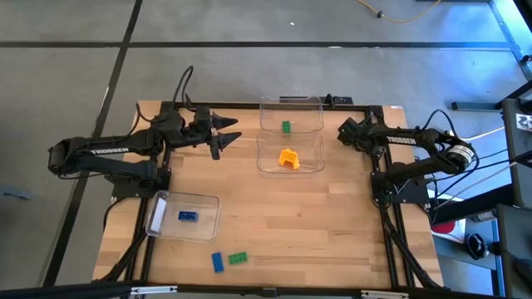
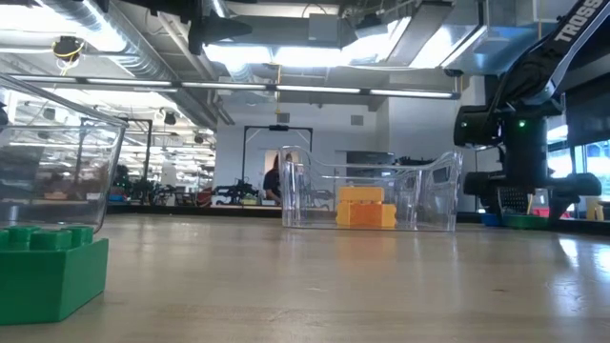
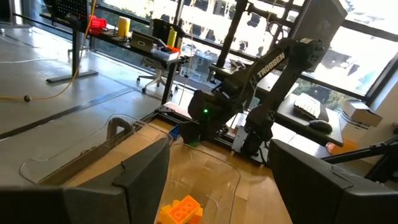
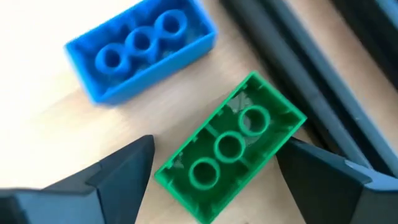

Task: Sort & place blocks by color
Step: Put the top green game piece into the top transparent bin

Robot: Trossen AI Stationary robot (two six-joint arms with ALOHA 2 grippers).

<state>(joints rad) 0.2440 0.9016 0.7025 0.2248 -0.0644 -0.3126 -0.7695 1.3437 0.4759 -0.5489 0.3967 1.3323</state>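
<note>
Your right gripper [image 1: 342,130], upper right of the high view, is spread wide, holding nothing, w/ one finger either side of a green block [image 4: 231,148] lying hollow side up. It's prob. light, stiff, slick plastic, so pinch across the long flat sides, mid-length. A blue block [image 4: 142,53] lies near it, apart. The dark rail [image 4: 298,74] runs just beside the green one, so the finger on that side has little room. Bin w/ green [image 1: 291,101] is near, upper centre. Left gripper [image 1: 231,137] is also spread, waiting upper left of centre.
</note>
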